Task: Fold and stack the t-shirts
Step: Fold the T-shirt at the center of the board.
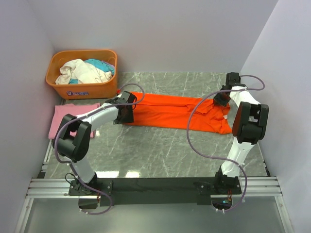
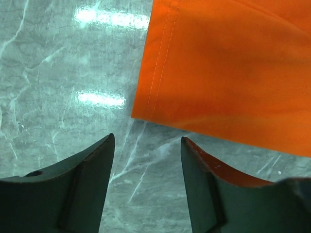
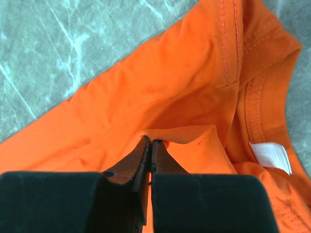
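- The orange-red t-shirt [image 1: 175,112] lies spread lengthwise across the far half of the marble bench [image 1: 146,155], stretching from the left arm to the right arm, its near right corner bunched.
- The left jaws stand spread just at the shirt's left end. In the left wrist view bare marble shows between the two tips, and the stitched hem corner of the shirt lies just ahead of them, gripped by neither.
- The right jaws are pressed together, pinching a small raised fold of the orange-red cloth. The cloth puckers up to their tips in the right wrist view.
- This pinch sits near the ribbed collar [image 3: 265,77], beside which a white label [image 3: 271,156] shows on the inside of the neck.
- The pink t-shirt [image 1: 63,119] lies flat at the left edge of the bench, in front of the basket and well apart from both jaws. The left arm's elbow hangs over part of it.
- An orange plastic basket [image 1: 82,90] stands in the far left corner, holding crumpled white and teal cloth [image 1: 85,70].
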Robot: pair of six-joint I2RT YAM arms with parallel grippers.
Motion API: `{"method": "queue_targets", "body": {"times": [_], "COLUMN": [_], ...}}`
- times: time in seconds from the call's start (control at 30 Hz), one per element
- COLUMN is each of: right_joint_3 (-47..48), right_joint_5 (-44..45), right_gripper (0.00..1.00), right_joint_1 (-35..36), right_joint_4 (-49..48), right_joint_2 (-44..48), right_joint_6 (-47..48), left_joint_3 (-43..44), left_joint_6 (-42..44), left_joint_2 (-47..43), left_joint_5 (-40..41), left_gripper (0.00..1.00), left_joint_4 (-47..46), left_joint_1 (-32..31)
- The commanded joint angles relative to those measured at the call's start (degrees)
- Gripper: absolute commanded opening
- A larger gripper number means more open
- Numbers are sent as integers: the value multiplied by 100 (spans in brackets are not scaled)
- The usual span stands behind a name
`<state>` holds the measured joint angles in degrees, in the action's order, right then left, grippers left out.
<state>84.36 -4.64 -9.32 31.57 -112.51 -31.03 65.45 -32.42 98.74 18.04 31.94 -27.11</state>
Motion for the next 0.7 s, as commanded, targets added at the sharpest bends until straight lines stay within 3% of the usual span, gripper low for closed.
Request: {"method": "queue_targets", "body": {"times": [0.0,0.23,0.27,0.43,0.5,0.67], "right_joint_3": [265,274,274,379,319,-129], "right_joint_5": [-19,-132,-177,-344,-397,-151], "right_gripper": [2,7,14,22,31,49], "right_joint_1": [-69,-210,-228,-254,-263,-307], "right_joint_4": [-221,-344,-380,-512,-547,-591], "right_joint_2": [-8,19,18,1,80,781], "right_joint_6": [-26,-325,-360,-474,-492,-519], "left_joint_3": [249,284,249,179,170,222], "left_joint_6": [-185,-308,-308,-308,-291,-282], "left_joint_2": [162,471,462,225,154,49], "left_joint_5": [181,419,411,472,533,692], "left_gripper": [60,55,55,57,57,62], "left_joint_4": [22,189,189,189,198,312], "left_joint_1": [-22,-22,-31,-31,-31,-22]}}
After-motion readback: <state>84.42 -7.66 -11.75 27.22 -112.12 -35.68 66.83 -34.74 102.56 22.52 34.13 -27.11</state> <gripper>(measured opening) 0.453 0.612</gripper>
